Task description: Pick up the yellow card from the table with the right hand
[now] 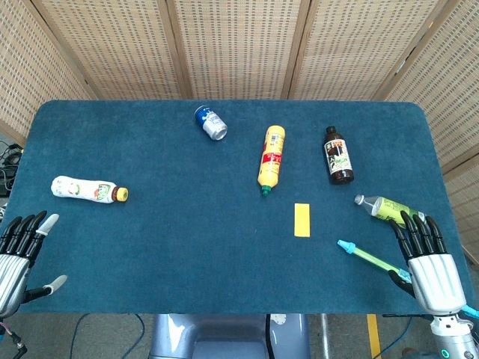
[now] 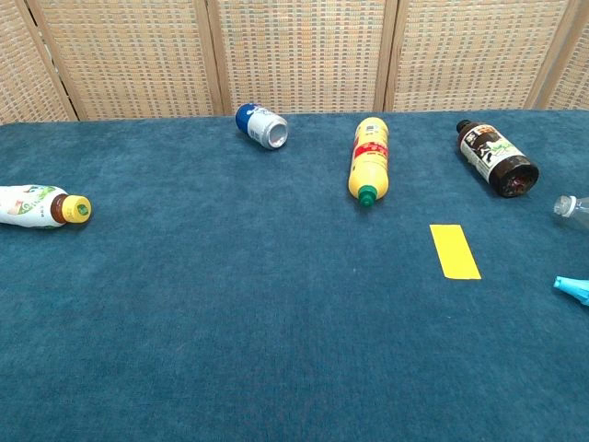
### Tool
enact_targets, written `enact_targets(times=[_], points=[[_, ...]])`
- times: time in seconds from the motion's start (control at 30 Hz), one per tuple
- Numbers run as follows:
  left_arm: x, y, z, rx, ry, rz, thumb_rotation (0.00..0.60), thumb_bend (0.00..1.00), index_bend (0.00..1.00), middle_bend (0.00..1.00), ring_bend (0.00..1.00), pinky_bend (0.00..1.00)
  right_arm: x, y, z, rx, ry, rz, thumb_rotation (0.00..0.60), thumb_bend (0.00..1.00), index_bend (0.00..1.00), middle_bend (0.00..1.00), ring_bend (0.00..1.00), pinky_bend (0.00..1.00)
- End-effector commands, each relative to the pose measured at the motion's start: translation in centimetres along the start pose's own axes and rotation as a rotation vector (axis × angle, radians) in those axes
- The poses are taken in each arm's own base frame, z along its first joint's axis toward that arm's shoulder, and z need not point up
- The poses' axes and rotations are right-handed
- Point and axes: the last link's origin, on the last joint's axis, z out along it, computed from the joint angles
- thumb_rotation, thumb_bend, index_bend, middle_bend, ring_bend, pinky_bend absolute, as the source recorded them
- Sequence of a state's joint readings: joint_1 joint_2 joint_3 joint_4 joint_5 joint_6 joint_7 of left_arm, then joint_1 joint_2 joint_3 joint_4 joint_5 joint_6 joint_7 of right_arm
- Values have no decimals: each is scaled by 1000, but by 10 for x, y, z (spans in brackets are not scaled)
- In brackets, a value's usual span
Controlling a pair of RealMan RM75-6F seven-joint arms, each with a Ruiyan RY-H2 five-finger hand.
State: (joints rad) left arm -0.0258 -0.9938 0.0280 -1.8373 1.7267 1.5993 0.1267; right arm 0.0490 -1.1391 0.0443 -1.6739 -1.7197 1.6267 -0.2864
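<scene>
A small yellow card (image 1: 301, 219) lies flat on the blue table (image 1: 187, 247), right of centre; the chest view shows the yellow card (image 2: 455, 250) too. My right hand (image 1: 426, 258) hovers over the table's front right corner, fingers spread and holding nothing, well to the right of the card and nearer the front edge. At the front left edge my left hand (image 1: 21, 254) is also open and empty. Neither hand shows in the chest view.
A long green tube with blue ends lies just left of the right hand and a clear green bottle (image 1: 385, 207) just beyond it. Farther back lie a dark bottle (image 1: 337, 155), a yellow bottle (image 1: 271, 158) and a blue can (image 1: 210, 122). A white bottle (image 1: 88, 189) lies at left.
</scene>
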Motion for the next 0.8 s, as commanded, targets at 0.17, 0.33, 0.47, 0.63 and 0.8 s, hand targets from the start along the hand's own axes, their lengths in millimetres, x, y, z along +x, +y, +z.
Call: enact_targets(times=[0.17,0.33,0.47,0.63,0.8], points=[[-2,1,1,-4,-12,-1,600,0,0,0,0,0,-4,-1,3,9,-16,-10,600,0,0,0,0,0],[-3,1,6,-3,-13,-5,600,0,0,0,0,0,-7,-12,29,79,-64,-37,600,0,5,0,0,0],[-5,-1,11,15,-7,-5,600,0,0,0,0,0,-5,-37,68,207,-180,-20,600,0,44,0,0,0],[-11,-2,17,17,-30,5,600,0,0,0,0,0,-16,-60,114,268,-269,1,600,0,195,0,0,0],[-16,-3,23,34,-47,16,600,0,0,0,0,0,-36,-80,145,268,-324,31,600,0,315,0,0,0]])
